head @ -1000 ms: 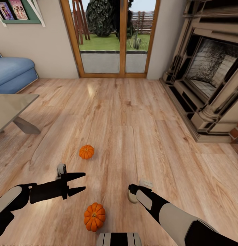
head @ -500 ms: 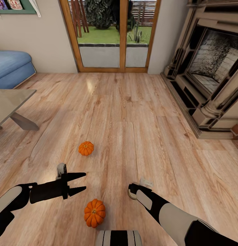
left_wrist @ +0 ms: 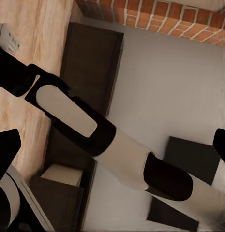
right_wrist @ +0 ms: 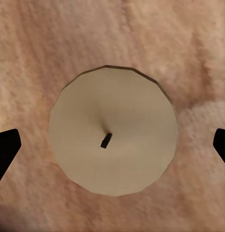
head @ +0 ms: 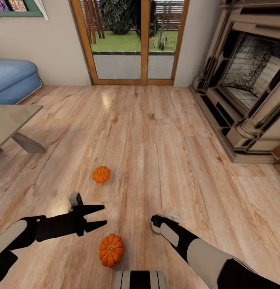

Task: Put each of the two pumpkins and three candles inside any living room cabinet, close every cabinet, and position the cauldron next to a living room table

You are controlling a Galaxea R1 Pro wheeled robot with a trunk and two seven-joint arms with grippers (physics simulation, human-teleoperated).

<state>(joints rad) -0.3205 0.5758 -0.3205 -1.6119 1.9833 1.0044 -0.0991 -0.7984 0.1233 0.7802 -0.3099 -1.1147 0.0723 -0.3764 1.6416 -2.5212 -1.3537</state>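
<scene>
Two orange pumpkins lie on the wood floor: one (head: pixel 101 174) further out, one (head: pixel 111 250) close to my base. My left gripper (head: pixel 103 215) hovers open between them, a little above and to the left of the near pumpkin, holding nothing. My right gripper (head: pixel 155 225) points straight down over a pale candle (head: pixel 153 232). In the right wrist view the candle (right_wrist: pixel 113 130) shows from above with its dark wick, and the open gripper (right_wrist: pixel 113 145) has one fingertip on each side of it. The grey table (head: pixel 11 120) stands at the left. The cauldron is out of view.
A blue sofa (head: pixel 13 80) sits at the far left, and a glass patio door (head: pixel 132 40) is straight ahead. The ornate cream fireplace (head: pixel 244 88) lines the right side. In the left wrist view, a dark-brown cabinet (left_wrist: pixel 93 63) stands past my right arm (left_wrist: pixel 122 150).
The head camera tilted down slightly at first. Since then my left gripper has shifted a little right and nearer to the close pumpkin. The right arm has stayed over the candle.
</scene>
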